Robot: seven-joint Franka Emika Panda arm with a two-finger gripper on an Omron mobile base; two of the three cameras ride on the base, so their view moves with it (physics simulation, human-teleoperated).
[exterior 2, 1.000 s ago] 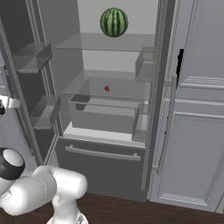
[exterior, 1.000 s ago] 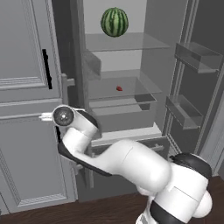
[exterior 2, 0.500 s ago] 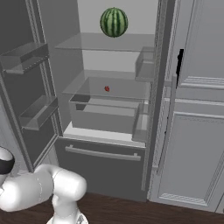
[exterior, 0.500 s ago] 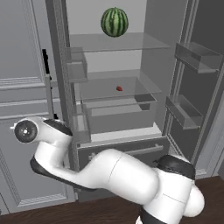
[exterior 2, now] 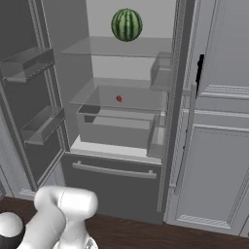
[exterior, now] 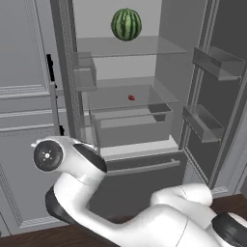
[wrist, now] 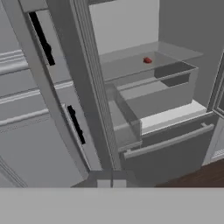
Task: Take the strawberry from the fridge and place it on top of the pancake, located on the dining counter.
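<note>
Red strawberry (exterior: 131,97) lay untouched on fridge (exterior 2: 116,170) middle glass shelf, below watermelon (exterior: 126,24). Doors open. End effector state impossible to tell. Grasp, carry, placement all left.

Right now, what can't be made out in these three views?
- Gripper: hand view shows just the tips at the grey band; open or shut cannot be told.
- Strawberry: a red speck in every view; its shape and stem are too small to read.
- Fridge: its top is cut off by the frame edge in both base views.
</note>
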